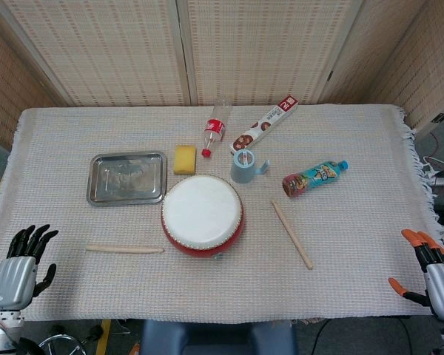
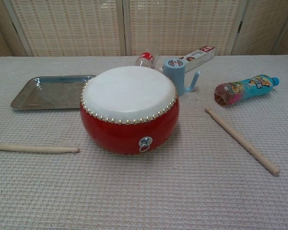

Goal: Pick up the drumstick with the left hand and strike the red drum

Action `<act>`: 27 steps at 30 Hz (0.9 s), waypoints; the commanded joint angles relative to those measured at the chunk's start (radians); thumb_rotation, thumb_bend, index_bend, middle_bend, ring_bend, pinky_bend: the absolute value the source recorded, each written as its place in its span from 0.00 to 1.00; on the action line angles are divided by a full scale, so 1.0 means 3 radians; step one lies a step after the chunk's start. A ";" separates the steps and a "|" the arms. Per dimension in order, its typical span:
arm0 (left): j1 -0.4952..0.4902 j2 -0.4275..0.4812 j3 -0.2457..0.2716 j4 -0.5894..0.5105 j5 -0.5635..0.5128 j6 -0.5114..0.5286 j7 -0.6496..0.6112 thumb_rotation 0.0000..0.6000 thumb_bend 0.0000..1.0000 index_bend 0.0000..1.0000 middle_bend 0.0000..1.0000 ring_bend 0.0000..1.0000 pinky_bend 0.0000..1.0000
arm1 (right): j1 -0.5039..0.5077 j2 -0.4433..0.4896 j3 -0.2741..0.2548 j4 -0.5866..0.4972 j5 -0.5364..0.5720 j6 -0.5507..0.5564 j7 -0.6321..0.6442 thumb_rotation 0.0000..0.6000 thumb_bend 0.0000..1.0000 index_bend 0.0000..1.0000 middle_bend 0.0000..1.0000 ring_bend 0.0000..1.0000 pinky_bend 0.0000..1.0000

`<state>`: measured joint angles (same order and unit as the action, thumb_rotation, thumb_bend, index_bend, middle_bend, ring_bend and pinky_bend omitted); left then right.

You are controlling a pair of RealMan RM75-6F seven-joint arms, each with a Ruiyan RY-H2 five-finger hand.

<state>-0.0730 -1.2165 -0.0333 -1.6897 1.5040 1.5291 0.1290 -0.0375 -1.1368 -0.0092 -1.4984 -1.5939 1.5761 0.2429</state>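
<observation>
Hovering at the table's 7 o'clock corner, left hand has fingers spread, empty; right hand likewise at 5 o'clock. Stick lies at the drum's 9 o'clock. Risk: the thin stick rolling away under a shallow grasp.

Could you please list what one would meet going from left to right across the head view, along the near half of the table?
Black-fingered left hand → wooden drumstick lying flat → round red drum with white skin → second wooden drumstick, angled → orange-tipped right hand.
</observation>
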 commanded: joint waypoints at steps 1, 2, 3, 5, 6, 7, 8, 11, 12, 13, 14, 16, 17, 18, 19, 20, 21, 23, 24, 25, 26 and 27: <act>-0.0006 0.0001 -0.0003 -0.0019 -0.0014 -0.0021 0.0006 1.00 0.37 0.19 0.10 0.00 0.03 | 0.0005 -0.0001 0.0005 0.0007 0.0003 -0.0006 0.0014 1.00 0.18 0.11 0.11 0.04 0.19; -0.0007 0.0002 -0.0004 -0.0025 -0.0017 -0.0026 0.0003 1.00 0.37 0.19 0.10 0.00 0.03 | 0.0007 0.0000 0.0006 0.0010 0.0002 -0.0006 0.0020 1.00 0.18 0.11 0.11 0.04 0.19; -0.0007 0.0002 -0.0005 -0.0028 -0.0019 -0.0028 0.0005 1.00 0.37 0.19 0.10 0.00 0.03 | 0.0008 0.0003 0.0007 0.0015 -0.0003 -0.0003 0.0026 1.00 0.18 0.11 0.11 0.04 0.19; -0.0007 0.0004 -0.0008 -0.0032 -0.0017 -0.0025 0.0009 1.00 0.37 0.19 0.10 0.00 0.03 | 0.0008 0.0012 0.0007 0.0021 -0.0020 0.0013 0.0038 1.00 0.18 0.11 0.11 0.04 0.19; -0.0009 0.0007 -0.0011 -0.0036 -0.0015 -0.0025 0.0008 1.00 0.37 0.20 0.10 0.00 0.03 | 0.0007 0.0018 0.0008 0.0022 -0.0030 0.0027 0.0044 1.00 0.18 0.11 0.11 0.04 0.19; -0.0015 0.0016 -0.0014 -0.0042 -0.0003 -0.0028 -0.0005 1.00 0.37 0.20 0.10 0.00 0.03 | 0.0004 0.0028 0.0011 0.0023 -0.0045 0.0050 0.0051 1.00 0.18 0.11 0.11 0.04 0.19; -0.0024 0.0023 -0.0017 -0.0047 0.0006 -0.0035 -0.0032 1.00 0.37 0.21 0.10 0.00 0.03 | 0.0002 0.0035 0.0015 0.0023 -0.0054 0.0068 0.0056 1.00 0.18 0.11 0.11 0.04 0.19; -0.0083 0.0049 -0.0052 -0.0085 0.0003 -0.0114 -0.0199 1.00 0.38 0.25 0.11 0.01 0.03 | 0.0001 0.0063 0.0032 0.0027 -0.0082 0.0122 0.0075 1.00 0.18 0.11 0.11 0.04 0.19; -0.0111 0.0050 -0.0069 -0.0095 -0.0001 -0.0149 -0.0262 1.00 0.39 0.27 0.11 0.01 0.03 | 0.0004 0.0072 0.0037 0.0027 -0.0094 0.0135 0.0078 1.00 0.18 0.11 0.11 0.04 0.19; -0.0156 0.0052 -0.0089 -0.0100 -0.0008 -0.0211 -0.0326 1.00 0.40 0.28 0.12 0.02 0.03 | 0.0009 0.0085 0.0043 0.0023 -0.0109 0.0151 0.0079 1.00 0.18 0.11 0.11 0.04 0.19; -0.0195 0.0056 -0.0102 -0.0100 -0.0015 -0.0270 -0.0359 1.00 0.41 0.30 0.12 0.02 0.03 | 0.0013 0.0097 0.0046 0.0018 -0.0122 0.0159 0.0077 1.00 0.18 0.11 0.11 0.04 0.19; -0.0293 0.0059 -0.0138 -0.0105 -0.0101 -0.0449 -0.0369 1.00 0.42 0.33 0.13 0.02 0.03 | 0.0026 0.0125 0.0050 0.0001 -0.0152 0.0172 0.0068 1.00 0.18 0.11 0.11 0.04 0.19; -0.0339 0.0064 -0.0149 -0.0115 -0.0147 -0.0538 -0.0340 1.00 0.42 0.35 0.13 0.02 0.03 | 0.0030 0.0137 0.0050 -0.0006 -0.0167 0.0180 0.0065 1.00 0.18 0.11 0.11 0.04 0.19; -0.0385 0.0064 -0.0163 -0.0125 -0.0193 -0.0625 -0.0314 1.00 0.42 0.36 0.13 0.02 0.03 | 0.0033 0.0148 0.0049 -0.0012 -0.0183 0.0188 0.0064 1.00 0.18 0.11 0.11 0.04 0.19; -0.0442 0.0049 -0.0184 -0.0141 -0.0265 -0.0731 -0.0279 1.00 0.42 0.37 0.13 0.02 0.03 | 0.0037 0.0160 0.0048 -0.0019 -0.0198 0.0195 0.0064 1.00 0.18 0.11 0.11 0.04 0.19; -0.0483 0.0030 -0.0200 -0.0153 -0.0321 -0.0802 -0.0246 1.00 0.42 0.37 0.14 0.02 0.03 | 0.0039 0.0169 0.0046 -0.0024 -0.0207 0.0198 0.0064 1.00 0.18 0.11 0.11 0.04 0.19; -0.0524 0.0007 -0.0214 -0.0161 -0.0374 -0.0870 -0.0207 1.00 0.42 0.38 0.14 0.02 0.03 | 0.0040 0.0175 0.0044 -0.0028 -0.0214 0.0202 0.0066 1.00 0.18 0.11 0.11 0.04 0.19; -0.0612 -0.0076 -0.0253 -0.0174 -0.0507 -0.1005 -0.0112 1.00 0.42 0.40 0.14 0.02 0.03 | 0.0041 0.0184 0.0042 -0.0033 -0.0224 0.0211 0.0076 1.00 0.18 0.11 0.11 0.04 0.19; -0.0650 -0.0120 -0.0267 -0.0172 -0.0559 -0.1055 -0.0063 1.00 0.42 0.41 0.15 0.02 0.03 | 0.0041 0.0187 0.0039 -0.0034 -0.0230 0.0215 0.0080 1.00 0.18 0.11 0.11 0.04 0.19; -0.0702 -0.0181 -0.0284 -0.0159 -0.0633 -0.1124 0.0013 1.00 0.42 0.42 0.15 0.02 0.03 | 0.0041 0.0190 0.0035 -0.0033 -0.0238 0.0219 0.0083 1.00 0.18 0.11 0.11 0.04 0.19; -0.0739 -0.0225 -0.0291 -0.0149 -0.0695 -0.1178 0.0079 1.00 0.42 0.42 0.15 0.02 0.03 | 0.0040 0.0193 0.0032 -0.0033 -0.0243 0.0224 0.0084 1.00 0.18 0.11 0.11 0.04 0.19; -0.0776 -0.0268 -0.0298 -0.0141 -0.0754 -0.1229 0.0144 1.00 0.42 0.42 0.15 0.02 0.03 | 0.0038 0.0195 0.0030 -0.0032 -0.0247 0.0229 0.0085 1.00 0.18 0.11 0.11 0.04 0.19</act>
<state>-0.2748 -1.2647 -0.1102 -1.7344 1.3169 1.1973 0.1326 -0.0261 -1.0784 -0.0002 -1.5081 -1.6681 1.6454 0.2682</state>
